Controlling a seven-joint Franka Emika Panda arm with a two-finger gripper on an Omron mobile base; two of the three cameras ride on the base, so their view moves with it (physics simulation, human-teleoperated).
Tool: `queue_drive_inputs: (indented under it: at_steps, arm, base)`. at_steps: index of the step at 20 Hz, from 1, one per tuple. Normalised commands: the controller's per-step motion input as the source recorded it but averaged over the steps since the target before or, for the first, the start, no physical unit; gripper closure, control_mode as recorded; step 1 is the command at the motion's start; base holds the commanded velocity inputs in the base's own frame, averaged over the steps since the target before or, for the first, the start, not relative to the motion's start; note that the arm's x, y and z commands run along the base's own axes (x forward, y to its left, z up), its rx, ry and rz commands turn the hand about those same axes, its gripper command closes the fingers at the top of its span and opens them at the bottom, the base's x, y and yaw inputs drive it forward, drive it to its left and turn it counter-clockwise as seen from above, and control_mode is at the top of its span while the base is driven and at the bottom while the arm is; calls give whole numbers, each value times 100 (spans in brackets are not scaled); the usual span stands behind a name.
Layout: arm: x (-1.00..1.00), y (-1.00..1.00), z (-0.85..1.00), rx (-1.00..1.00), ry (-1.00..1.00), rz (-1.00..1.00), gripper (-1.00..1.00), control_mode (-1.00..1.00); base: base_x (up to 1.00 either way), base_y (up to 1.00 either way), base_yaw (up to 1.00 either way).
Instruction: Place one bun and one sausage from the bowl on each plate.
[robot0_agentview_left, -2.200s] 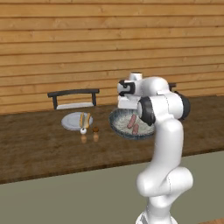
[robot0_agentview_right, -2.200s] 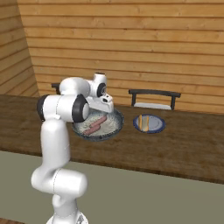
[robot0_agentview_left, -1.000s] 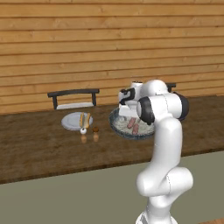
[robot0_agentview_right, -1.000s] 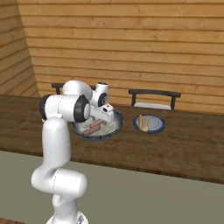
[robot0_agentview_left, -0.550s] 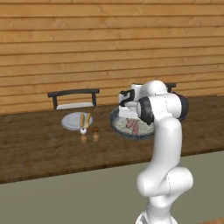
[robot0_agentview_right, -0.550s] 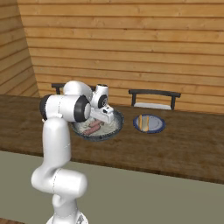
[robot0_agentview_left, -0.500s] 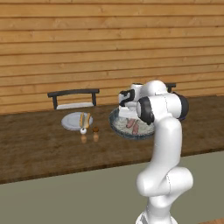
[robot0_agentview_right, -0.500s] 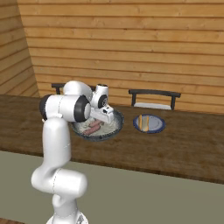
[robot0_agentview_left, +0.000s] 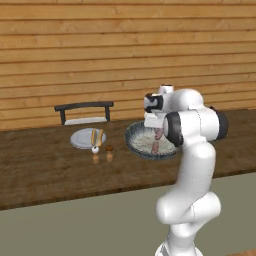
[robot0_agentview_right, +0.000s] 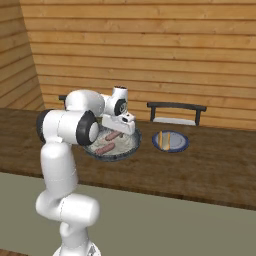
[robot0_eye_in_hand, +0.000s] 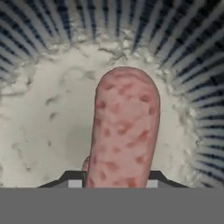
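Since a couple of seconds ago I have brought the hand down into the bowl (robot0_agentview_left: 135, 145) and begun to raise it again, and the fingers (robot0_eye_in_hand: 120, 183), which stood wide a second ago, now pinch one end of a sausage (robot0_eye_in_hand: 124, 131). Through the hand camera that mottled pink sausage runs straight away from the fingers over the bowl's pale floor, with the dark striped rim (robot0_eye_in_hand: 183, 52) curving beyond it. From the right side I see one sausage (robot0_agentview_right: 106, 148) lying in the bowl (robot0_agentview_right: 125, 150), the far one held up off its floor. The bowl sits on the dark wooden tabletop (robot0_agentview_left: 50, 170). To the left of the bowl, apart from it, lies the pale grey plate (robot0_agentview_left: 80, 139) with only a bun on it, and two small shakers (robot0_agentview_left: 95, 154) stand just in front of that plate. To the right of the bowl lies the blue-rimmed plate (robot0_agentview_right: 182, 146), carrying a bun. Behind each plate stands a dark chair back (robot0_agentview_right: 176, 106).
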Motion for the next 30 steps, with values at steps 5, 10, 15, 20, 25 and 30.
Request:
queue_drive_inputs:
  at_steps: [5,10,15,20,25,30]
  arm:
    - [-40,-59,76,0,0,8,100,-100]
    - [-32,-87,55,0,0,5,100,-100]
    - [-10,-91,18,0,0,4,100,-100]
    - [10,-81,7,0,0,8,100,-100]
    - [32,-10,0,0,0,16,100,-100]
    - [31,4,-3,0,7,36,100,-100]
  base:
    - [0,0,0]
    - [0,0,0]
    - [0,0,0]
    - [0,0,0]
    - [0,0,0]
    - [0,0,0]
